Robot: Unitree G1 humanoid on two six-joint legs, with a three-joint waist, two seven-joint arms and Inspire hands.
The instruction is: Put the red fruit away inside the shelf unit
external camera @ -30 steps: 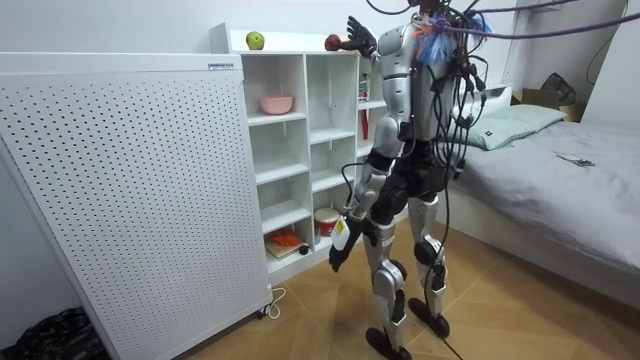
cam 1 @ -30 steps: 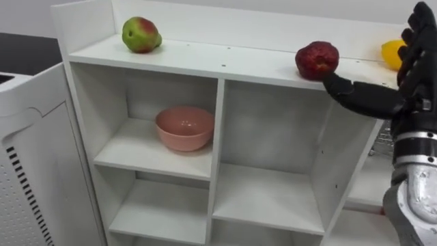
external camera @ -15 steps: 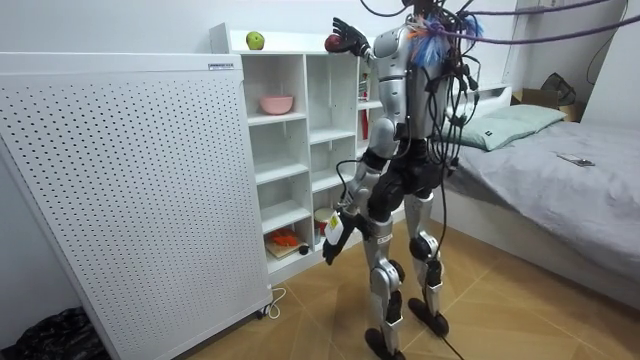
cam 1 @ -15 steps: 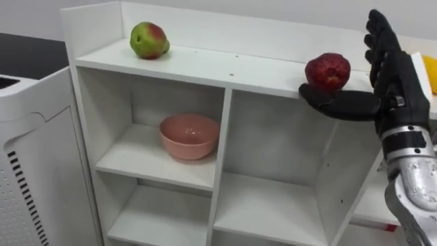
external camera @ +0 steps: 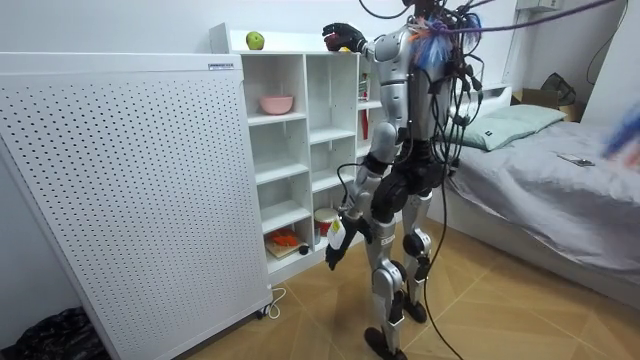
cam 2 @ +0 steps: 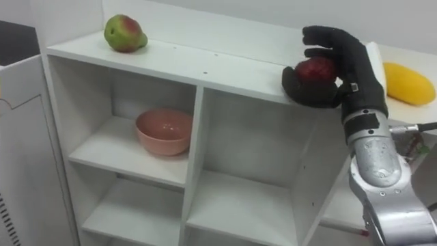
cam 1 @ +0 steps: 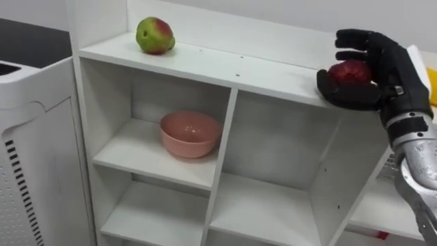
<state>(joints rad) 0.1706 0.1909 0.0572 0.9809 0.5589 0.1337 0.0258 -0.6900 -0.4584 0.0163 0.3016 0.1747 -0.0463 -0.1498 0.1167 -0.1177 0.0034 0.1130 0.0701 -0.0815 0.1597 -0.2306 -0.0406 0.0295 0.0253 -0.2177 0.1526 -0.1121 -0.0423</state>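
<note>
My right hand [cam 1: 386,74] was curled round the red fruit [cam 1: 349,71] at the front edge of the closet [cam 1: 225,65] top, thumb beneath, and I judged it firm, light, smooth-skinned, best cupped round its middle.

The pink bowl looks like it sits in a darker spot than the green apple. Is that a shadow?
Yes. In the left eye view the pink bowl sits in a cubby whose back wall is grey with shade under the top board, while the green apple on that board is brightly lit. In the right eye view the yellow fruit on top is bright too.
</note>
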